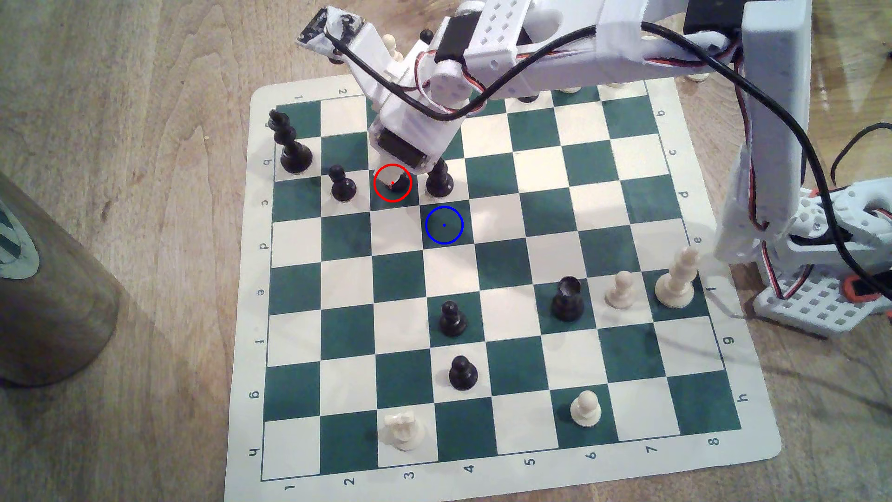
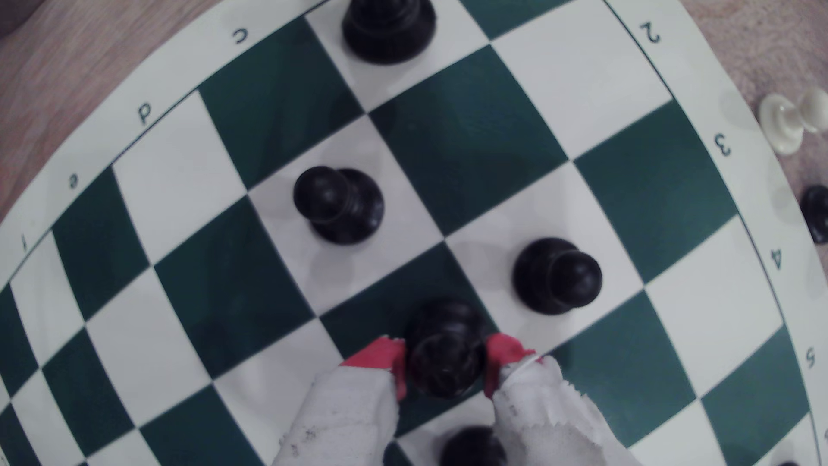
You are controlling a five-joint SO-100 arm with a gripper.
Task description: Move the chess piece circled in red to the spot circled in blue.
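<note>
The chess piece circled in red (image 1: 395, 194) is black, and in the exterior view the gripper (image 1: 392, 186) coming down on it hides all but its base. In the wrist view this piece (image 2: 443, 354) sits over a dark green square between two red-tipped fingers (image 2: 381, 358), which press on both of its sides. The gripper (image 2: 443, 365) is shut on it. The spot circled in blue (image 1: 444, 225) is a bare green square, one square diagonally nearer the camera and to the exterior view's right.
A like black piece (image 1: 439, 181) stands close on the exterior view's right of the gripper, a black pawn (image 1: 342, 186) on its left, and a black king (image 1: 289, 145) beyond. Other black and white pieces stand further down the board. A cup (image 1: 48, 289) sits off the board's left.
</note>
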